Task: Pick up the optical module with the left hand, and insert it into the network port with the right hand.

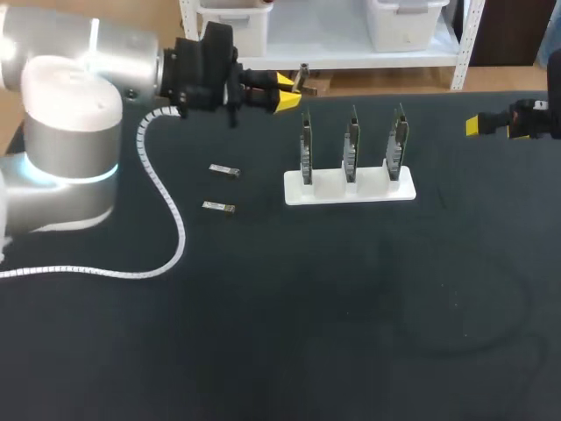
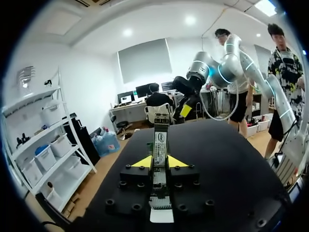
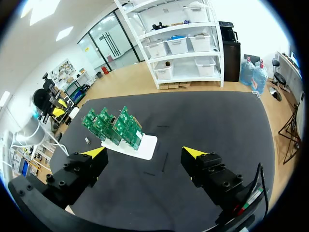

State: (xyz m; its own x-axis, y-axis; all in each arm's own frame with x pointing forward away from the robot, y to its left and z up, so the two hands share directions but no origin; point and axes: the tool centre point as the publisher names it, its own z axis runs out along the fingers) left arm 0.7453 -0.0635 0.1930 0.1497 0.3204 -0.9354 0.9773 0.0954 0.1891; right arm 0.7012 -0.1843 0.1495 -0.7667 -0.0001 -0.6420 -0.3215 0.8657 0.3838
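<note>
Left gripper clamped on the optical module, up off the table beside the stand; right gripper spread wide, empty.
White stand carries three upright boards. I judge the module light, rigid, slick-shelled: right should pinch its long sides, clear of the connector end. White label printed; not transcribed.

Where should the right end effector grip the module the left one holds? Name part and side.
Probably the free front half of the optical module, which juts ahead of the left end effector clamping its rear; approach from beyond its tip.
</note>
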